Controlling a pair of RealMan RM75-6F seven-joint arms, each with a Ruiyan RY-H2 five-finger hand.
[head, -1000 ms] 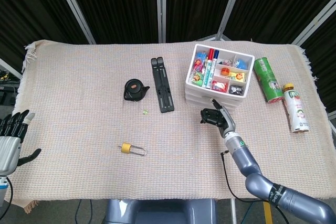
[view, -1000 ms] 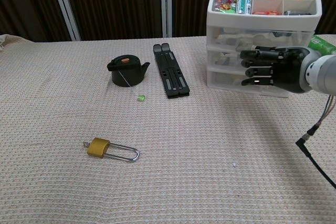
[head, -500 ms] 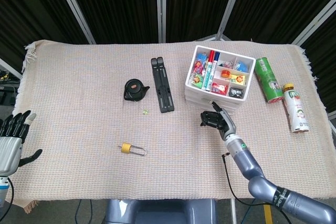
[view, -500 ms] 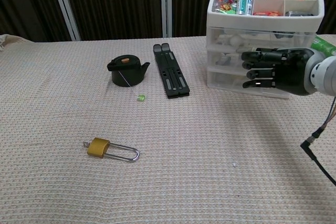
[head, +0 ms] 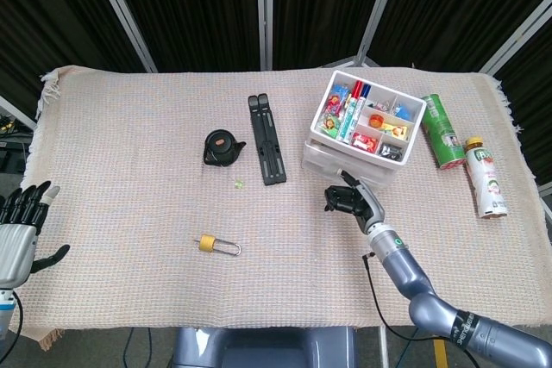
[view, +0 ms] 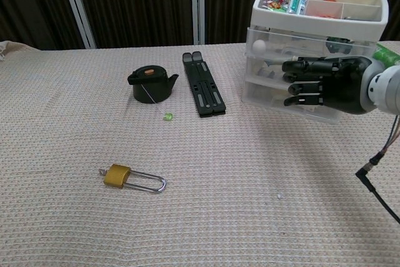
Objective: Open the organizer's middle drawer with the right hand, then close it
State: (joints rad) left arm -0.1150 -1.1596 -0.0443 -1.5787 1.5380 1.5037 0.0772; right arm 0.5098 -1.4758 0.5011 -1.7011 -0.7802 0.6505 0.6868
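Since the earlier frames your right hand (view: 325, 84) has drawn back toward you, and the white plastic drawer organizer (head: 362, 131) has skewed with it: its top tray now sits turned and shifted toward 3 o'clock, while the lower drawers jut out toward 7 o'clock.

You look partway through the opening step. In the chest view your dark fingers (view: 299, 83) lie curled against the clear drawer fronts at the height of the middle drawer (view: 265, 68); I cannot tell whether they are hooked on its handle or only pressing the face. That drawer seems a little way out, but the whole stack has moved too, so you may be dragging the unit. Full opening and the closing push are left.

The organizer stands at about 2 o'clock on the woven cloth of the bench (head: 129, 170), just beside a green can (head: 440, 130). Its open top tray holds markers and small bright items; the drawers below are clear, with small objects dimly visible inside.

Your left hand (head: 19, 228) rests released, fingers spread, at the bench's 8 o'clock edge.
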